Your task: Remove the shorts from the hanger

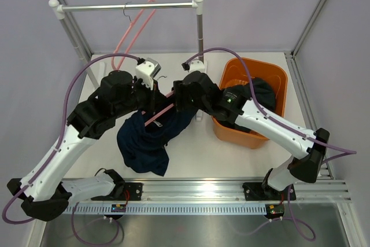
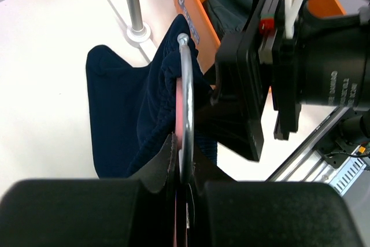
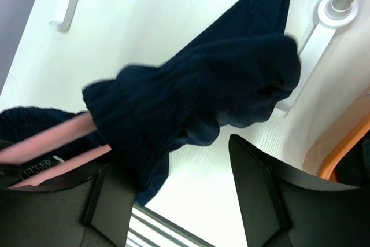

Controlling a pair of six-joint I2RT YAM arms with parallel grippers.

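Note:
Dark navy shorts (image 1: 145, 143) hang bunched from a pink hanger (image 1: 162, 112) low over the white table, their legs slumped on the tabletop. My left gripper (image 1: 152, 101) is shut on the hanger (image 2: 184, 85), whose metal loop and pink edge are pinched between the jaws (image 2: 185, 143), with the shorts (image 2: 121, 114) draped beyond. My right gripper (image 1: 178, 100) faces it from the right. Seen from the right wrist, that gripper (image 3: 173, 160) is open. The gathered waistband (image 3: 191, 96) lies against its left finger (image 3: 110, 201), and the pink hanger (image 3: 52, 143) shows at the left.
An orange basket (image 1: 272, 76) at the right holds a dark garment (image 1: 261, 92). A clothes rail (image 1: 127, 7) stands at the back with a second pink hanger (image 1: 136, 24) on it; its right post (image 1: 199, 33) and foot (image 2: 139, 32) are close to both grippers.

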